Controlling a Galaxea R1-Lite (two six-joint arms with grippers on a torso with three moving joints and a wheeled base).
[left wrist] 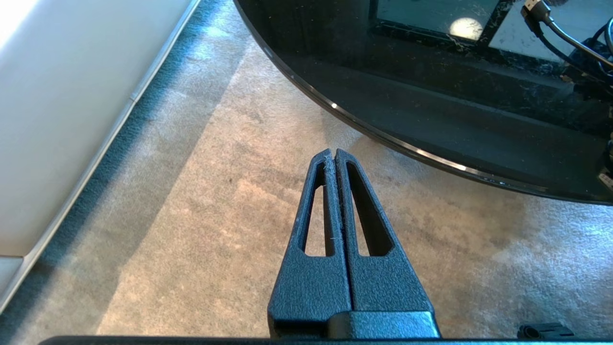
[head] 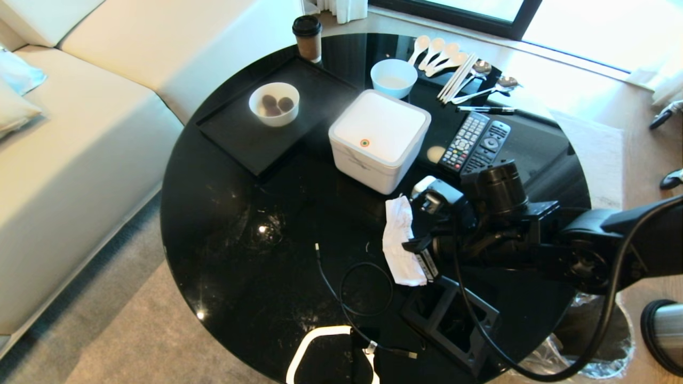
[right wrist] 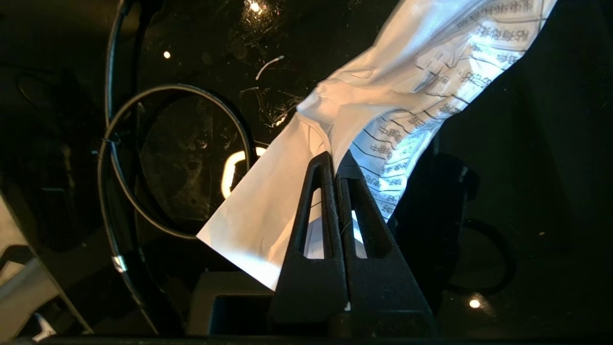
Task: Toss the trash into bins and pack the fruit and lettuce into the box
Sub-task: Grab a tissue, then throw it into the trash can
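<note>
A crumpled white sheet of paper trash (head: 401,240) with printed lines lies on the round black table (head: 224,213), right of centre. My right gripper (head: 420,244) is at its right edge, shut on the paper (right wrist: 383,96); the right gripper (right wrist: 334,157) pinches a fold between its tips. The white box (head: 379,140) stands behind it with its lid down. A bin's clear liner bag (head: 613,362) shows past the table's near right edge, partly behind my arm. My left gripper (left wrist: 334,152) hangs shut and empty over carpet beside the table edge. Fruit is in the white bowl; lettuce is out of view.
A black tray (head: 251,144) with a white bowl (head: 274,103) sits at the back left. Behind are a coffee cup (head: 308,37), a pale bowl (head: 394,77), spoons (head: 435,53) and two remotes (head: 475,141). A black cable (head: 347,288) and an open-framed holder (head: 453,320) lie in front. A sofa (head: 80,133) is left.
</note>
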